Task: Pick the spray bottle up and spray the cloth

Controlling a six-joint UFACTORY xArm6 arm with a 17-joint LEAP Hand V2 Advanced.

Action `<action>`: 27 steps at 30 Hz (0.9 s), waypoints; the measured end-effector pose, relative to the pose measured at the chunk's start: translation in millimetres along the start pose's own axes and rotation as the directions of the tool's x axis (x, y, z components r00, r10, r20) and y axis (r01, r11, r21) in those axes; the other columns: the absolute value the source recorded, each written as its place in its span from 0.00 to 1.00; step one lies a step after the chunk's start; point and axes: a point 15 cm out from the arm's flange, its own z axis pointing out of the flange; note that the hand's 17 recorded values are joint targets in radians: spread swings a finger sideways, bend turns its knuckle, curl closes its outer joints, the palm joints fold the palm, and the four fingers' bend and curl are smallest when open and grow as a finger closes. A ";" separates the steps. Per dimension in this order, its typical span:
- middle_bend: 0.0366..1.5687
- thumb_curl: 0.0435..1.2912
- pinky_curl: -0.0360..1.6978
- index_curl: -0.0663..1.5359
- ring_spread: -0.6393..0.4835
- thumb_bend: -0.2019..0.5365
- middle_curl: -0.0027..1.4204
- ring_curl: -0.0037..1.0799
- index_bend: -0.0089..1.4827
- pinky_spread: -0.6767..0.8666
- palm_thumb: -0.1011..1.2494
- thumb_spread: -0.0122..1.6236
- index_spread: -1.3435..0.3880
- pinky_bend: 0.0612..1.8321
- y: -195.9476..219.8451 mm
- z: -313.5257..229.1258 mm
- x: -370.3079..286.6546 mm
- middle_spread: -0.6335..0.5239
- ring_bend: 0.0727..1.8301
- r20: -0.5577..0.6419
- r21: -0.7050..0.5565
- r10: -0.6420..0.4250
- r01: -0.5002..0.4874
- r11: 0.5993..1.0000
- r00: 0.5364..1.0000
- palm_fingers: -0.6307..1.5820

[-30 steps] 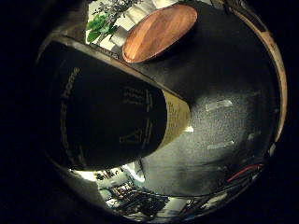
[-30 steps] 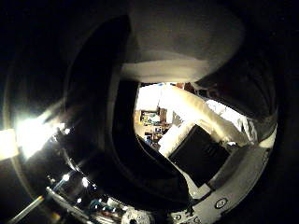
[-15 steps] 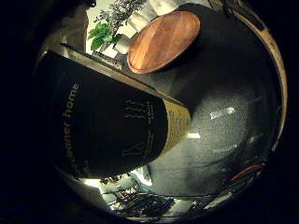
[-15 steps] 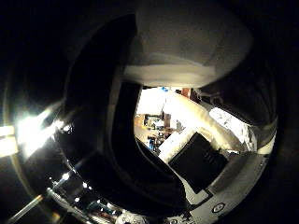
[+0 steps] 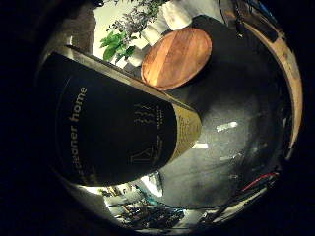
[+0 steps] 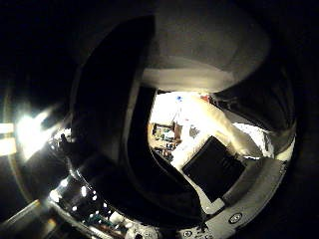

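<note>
I've got the spray bottle [image 5: 113, 132] filling most of my little-finger-side palm view, so it sits right up against the palm, its dark label with a pale yellowish band turned toward the camera. It looks lifted clear of the dark table [image 5: 236, 98], which shows well behind it, though I can't see the bottle's base to be sure. On that table, toward its far edge, lies a round wooden tray [image 5: 177, 58], well apart from the bottle, and just beyond the tray stand green potted plants [image 5: 118, 44] against a bright wall.

On my thumb-side view the bottle's pale upper part, curved and whitish, crowds the frame with a dark curved part sweeping beside it. The right hand [image 6: 219, 167] shows as white and black parts close against the bottle, but whether the fingers are curled round it or loose I cannot tell from here. I can't pick out the cloth in either view
</note>
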 end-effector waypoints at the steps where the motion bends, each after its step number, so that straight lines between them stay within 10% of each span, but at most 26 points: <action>1: 0.79 0.27 0.72 0.73 0.31 0.25 0.78 0.86 0.72 0.29 0.75 0.69 0.56 0.69 -0.7 -2.9 -9.7 0.31 0.77 -0.001 0.005 -0.016 0.016 1.000 1.000 0.66; 12: 0.79 0.28 0.74 0.72 0.31 0.25 0.77 0.87 0.72 0.30 0.74 0.69 0.57 0.67 5.9 -17.2 -107.0 0.33 0.75 -0.087 0.010 -0.168 0.170 0.985 0.982 0.68; 27: 0.77 0.28 0.74 0.71 0.31 0.25 0.77 0.88 0.71 0.30 0.73 0.69 0.57 0.66 24.0 -0.5 -157.2 0.33 0.74 -0.419 -0.095 -0.336 0.327 0.940 0.844 0.69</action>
